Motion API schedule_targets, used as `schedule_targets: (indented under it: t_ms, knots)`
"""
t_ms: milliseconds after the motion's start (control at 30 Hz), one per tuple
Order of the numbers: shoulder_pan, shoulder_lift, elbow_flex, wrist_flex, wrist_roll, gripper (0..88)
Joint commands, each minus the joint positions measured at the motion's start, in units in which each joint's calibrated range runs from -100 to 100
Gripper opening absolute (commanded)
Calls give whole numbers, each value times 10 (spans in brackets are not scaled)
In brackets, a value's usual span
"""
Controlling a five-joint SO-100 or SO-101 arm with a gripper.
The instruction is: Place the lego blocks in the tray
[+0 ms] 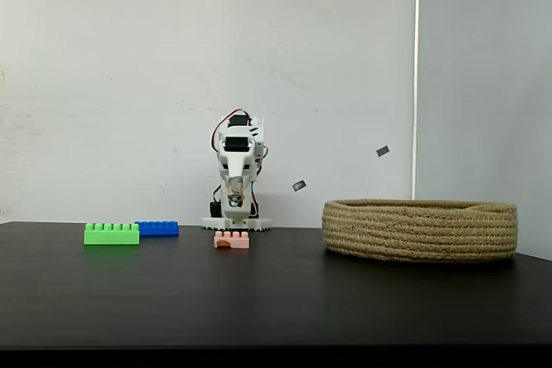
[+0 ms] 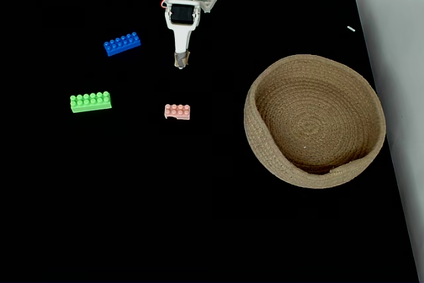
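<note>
Side-on fixed view first: the white arm (image 1: pixel 237 170) sits folded at the back of the black table (image 1: pixel 276 299), its gripper (image 1: pixel 233 204) pointing down toward the tabletop. From this angle I cannot tell whether the claw is spread or pressed together. On the left lies the green brick (image 1: pixel 111 233), with the blue brick (image 1: pixel 157 228) just behind and right of it. The pink brick (image 1: pixel 231 240) rests in front of the arm's base. Over on the right stands the tray (image 1: pixel 420 230), a coiled rope basket, well apart from all three bricks. Two small grey marks on the wall carry no writing I can read.

Now the fixed view from above: the gripper (image 2: pixel 180 61) hangs above bare table, fingers drawn together to a narrow tip, nothing between them. The pink brick (image 2: pixel 177 111) lies just below it in the picture, not touching. The green brick (image 2: pixel 91 101) sits at left, the blue brick (image 2: pixel 122 44) above it, angled. The tray (image 2: pixel 265 157) sits right, nothing inside. No lettering legible on any brick.
</note>
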Motion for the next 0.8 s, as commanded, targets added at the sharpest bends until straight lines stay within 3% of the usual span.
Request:
schedule_targets:
  t_ms: [0, 767]
  knots:
    - [22, -6, 7, -3, -24, 2]
    - [22, -6, 8, -3, -22, 2]
